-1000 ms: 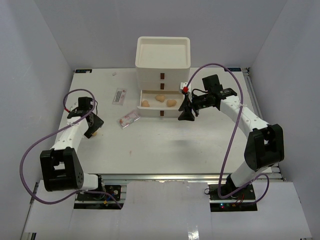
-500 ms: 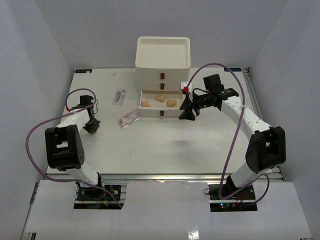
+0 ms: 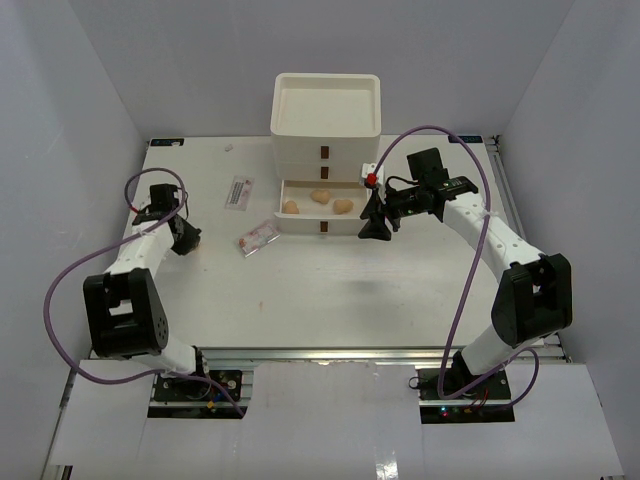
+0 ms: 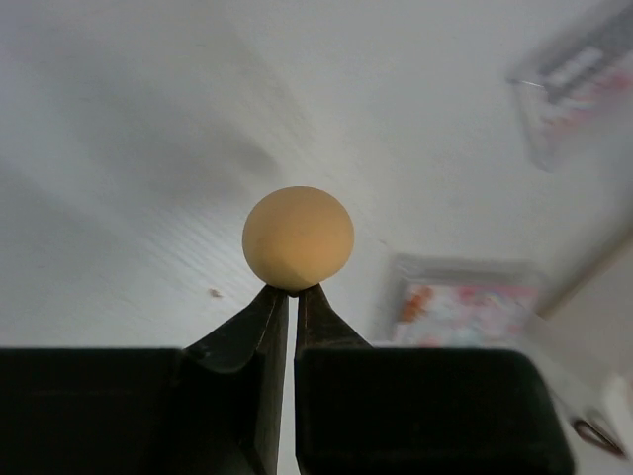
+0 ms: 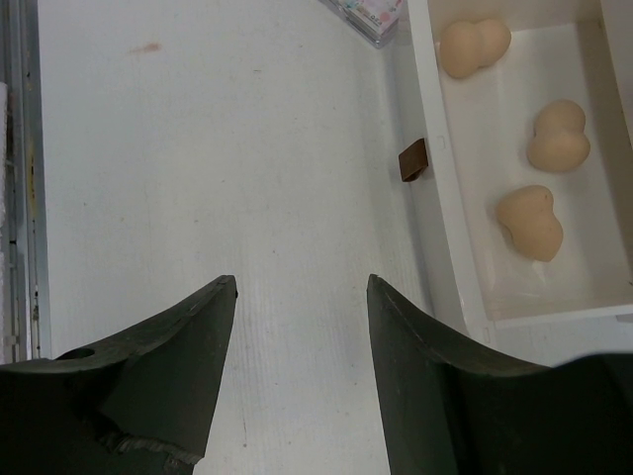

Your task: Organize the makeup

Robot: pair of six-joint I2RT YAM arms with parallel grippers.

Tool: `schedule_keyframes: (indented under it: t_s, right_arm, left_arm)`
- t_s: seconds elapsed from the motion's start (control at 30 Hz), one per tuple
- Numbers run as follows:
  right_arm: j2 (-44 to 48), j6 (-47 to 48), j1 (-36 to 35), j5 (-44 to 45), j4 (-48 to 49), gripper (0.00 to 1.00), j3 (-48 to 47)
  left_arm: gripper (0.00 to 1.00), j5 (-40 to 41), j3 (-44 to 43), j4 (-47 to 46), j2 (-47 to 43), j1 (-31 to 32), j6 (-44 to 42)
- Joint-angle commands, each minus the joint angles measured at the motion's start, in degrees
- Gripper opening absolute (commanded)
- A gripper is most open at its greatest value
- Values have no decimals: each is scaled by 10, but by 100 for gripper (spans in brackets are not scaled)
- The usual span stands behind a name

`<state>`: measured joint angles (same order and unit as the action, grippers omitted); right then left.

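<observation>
Top external view: bench (image 3: 330, 290), white drawer box (image 3: 327, 120), bottom drawer (image 5: 435, 198) open with three sponges (image 5: 529, 223) inside; right claw (image 5: 300, 282) gapes empty beside it, left claw (image 4: 293, 297) at frame left pinches another tan sponge (image 4: 298, 237). Packet (image 3: 257, 239) and sachet (image 3: 238, 191) lie centre-left, not yet stowed; roughly halfway.

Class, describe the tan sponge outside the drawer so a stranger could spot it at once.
Find the white drawer box at the far edge of the table, then the left arm near its left edge. Its gripper pinches a round tan sponge. The other three sponges lie in the open drawer; only this one is held.
</observation>
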<state>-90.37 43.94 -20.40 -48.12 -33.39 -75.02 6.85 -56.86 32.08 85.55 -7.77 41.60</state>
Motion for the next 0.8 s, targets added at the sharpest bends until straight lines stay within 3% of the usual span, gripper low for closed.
schedule_keyframes:
  t_s: [0.0, 0.13, 0.27, 0.4, 0.6, 0.67, 0.77]
  right_arm:
    - [16, 1, 3, -6, -5, 62, -24]
    - [14, 1, 4, -1, -5, 62, -28]
    - [14, 0, 9, 7, -6, 62, -33]
    - [17, 1, 16, 18, -6, 62, -33]
    - [24, 8, 27, 33, -8, 62, -26]
    - [25, 12, 29, 38, -9, 62, -25]
    - [22, 18, 29, 43, -11, 63, -26]
  left_arm:
    - [0, -207, 4, -126, -73, 17, 18]
    - [0, -313, -6, -219, -59, 70, 60]
    - [0, -385, -60, -271, 14, 161, 81]
    - [0, -380, -121, -288, 85, 228, 93]
    - [1, -355, -182, -273, 160, 250, 93]
    - [7, -348, -191, -261, 173, 251, 91]
    - [25, -341, -202, -244, 183, 251, 83]
